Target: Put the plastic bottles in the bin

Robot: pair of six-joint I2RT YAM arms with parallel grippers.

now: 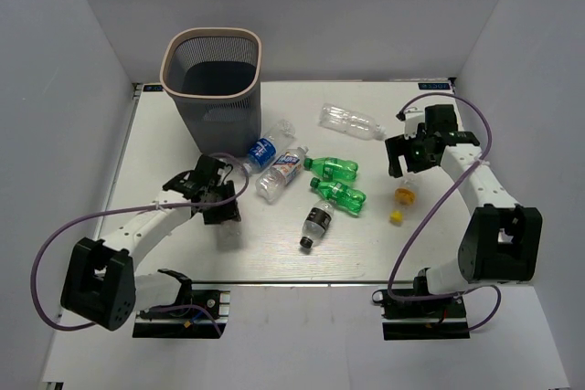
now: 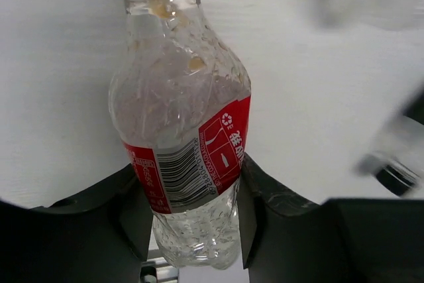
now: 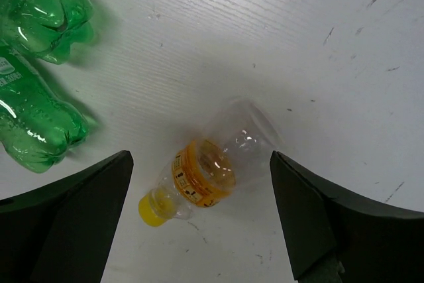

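Note:
My left gripper [image 1: 218,198] [image 2: 192,210] is shut on the lower body of a clear bottle with a red label and red cap [image 2: 179,97], in front of the bin [image 1: 212,79]. My right gripper [image 1: 407,154] [image 3: 201,164] is open, its jaws wide apart above the orange bottle with a yellow cap [image 3: 205,173] [image 1: 403,198], which lies on the table untouched. Two blue-labelled bottles [image 1: 265,148] [image 1: 285,169], two green ones [image 1: 331,168] [image 1: 340,194], a dark-labelled one [image 1: 316,221] and a clear one [image 1: 352,121] lie mid-table.
The bin stands at the back left with its pale rim open upward. White walls close in the table on the left, right and back. The two green bottles [image 3: 40,4] [image 3: 33,124] lie just left of my right gripper.

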